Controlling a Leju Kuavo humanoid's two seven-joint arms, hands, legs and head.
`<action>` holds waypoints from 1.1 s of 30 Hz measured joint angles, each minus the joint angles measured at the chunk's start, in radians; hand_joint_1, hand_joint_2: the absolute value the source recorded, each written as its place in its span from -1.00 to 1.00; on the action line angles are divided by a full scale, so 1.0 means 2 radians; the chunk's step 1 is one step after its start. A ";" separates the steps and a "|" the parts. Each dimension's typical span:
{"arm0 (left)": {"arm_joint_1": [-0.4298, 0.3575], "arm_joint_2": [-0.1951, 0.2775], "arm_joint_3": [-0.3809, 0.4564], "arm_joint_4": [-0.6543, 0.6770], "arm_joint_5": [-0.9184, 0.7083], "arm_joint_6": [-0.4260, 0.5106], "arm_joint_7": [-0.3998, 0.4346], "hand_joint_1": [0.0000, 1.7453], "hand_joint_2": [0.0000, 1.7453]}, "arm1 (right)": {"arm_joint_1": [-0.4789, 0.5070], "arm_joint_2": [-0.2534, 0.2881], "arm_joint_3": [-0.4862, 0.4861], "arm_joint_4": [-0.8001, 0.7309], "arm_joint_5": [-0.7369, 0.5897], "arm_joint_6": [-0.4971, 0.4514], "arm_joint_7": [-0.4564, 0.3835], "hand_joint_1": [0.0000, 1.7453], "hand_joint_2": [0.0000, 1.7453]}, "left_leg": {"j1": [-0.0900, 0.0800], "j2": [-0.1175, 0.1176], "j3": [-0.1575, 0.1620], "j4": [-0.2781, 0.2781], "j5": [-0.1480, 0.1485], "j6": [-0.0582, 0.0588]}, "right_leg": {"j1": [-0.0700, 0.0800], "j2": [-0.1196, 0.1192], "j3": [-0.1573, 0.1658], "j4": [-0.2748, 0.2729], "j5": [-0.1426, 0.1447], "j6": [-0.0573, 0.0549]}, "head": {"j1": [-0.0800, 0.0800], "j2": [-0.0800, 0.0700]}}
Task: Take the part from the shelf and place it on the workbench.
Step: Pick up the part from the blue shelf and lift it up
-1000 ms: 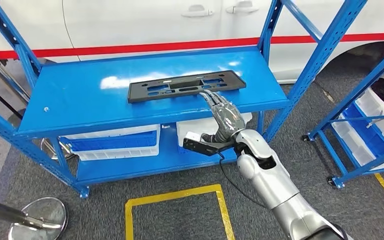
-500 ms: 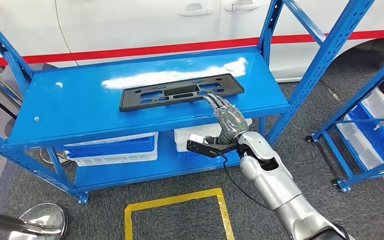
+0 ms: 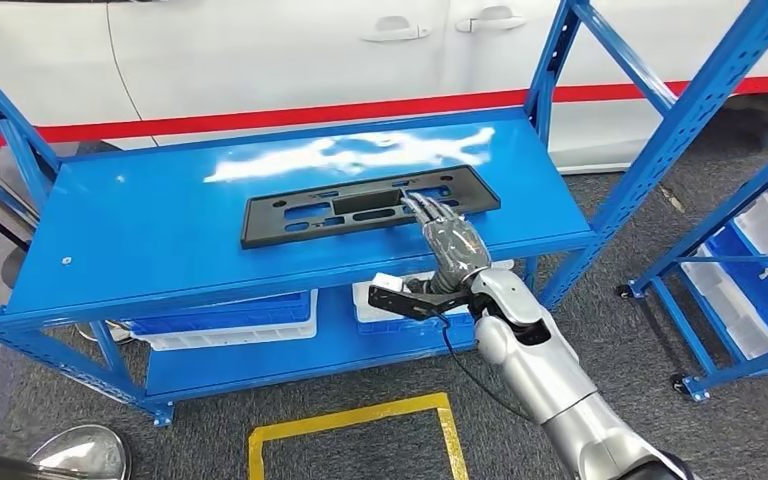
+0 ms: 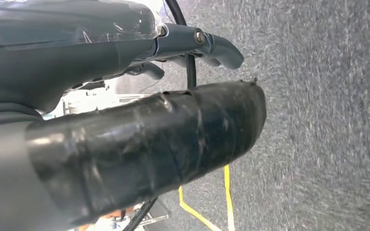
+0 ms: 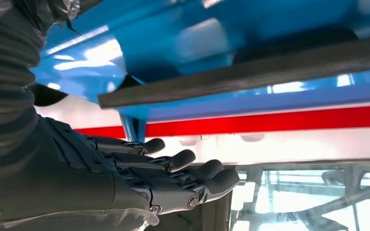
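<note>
Your black plastic part (image 3: pixel 370 205), a long flat plate with slotted cutouts, lies flat on the top deck of the blue shelf (image 3: pixel 160 230), about mid-deck and a little toward the right. Its long side runs left to right, the right end angled slightly toward the far edge.

Your right hand (image 3: pixel 443 228) reaches over the near edge of that deck with its fingers (image 3: pixel 422 207) stretched out straight and a little apart, holding nothing. In the head view the fingertips overlap the near right portion of the part; you cannot tell from here whether they touch it or hover just above. In the right wrist view the fingers (image 5: pixel 173 171) lie extended side by side, with the part's dark edge (image 5: pixel 250 72) apart from them against the blue deck.

Your left hand (image 4: pixel 125 139) sits close to its wrist camera, a thick dark taped thumb in front and lighter fingers (image 4: pixel 212 45) behind it over grey carpet; you cannot tell whether it is open or closed, and nothing is seen in it.

White bins (image 3: pixel 230 315) with blue inserts sit on the lower deck. A white car (image 3: pixel 260 50) with a red stripe stands behind the shelf. Yellow tape (image 3: pixel 350 420) marks a square on the carpet near you. A second blue rack (image 3: pixel 750 270) with white bins stands at the right.
</note>
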 joint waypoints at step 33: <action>-0.002 0.000 0.010 0.009 0.007 -0.010 -0.013 -1.00 -1.00 | -0.004 0.008 0.003 0.012 0.010 0.001 0.000 -1.00 1.00 | 0.004 0.001 0.004 -0.002 -0.002 -0.001 | -0.005 -0.001 -0.028 0.035 -0.021 0.008 | 0.002 0.000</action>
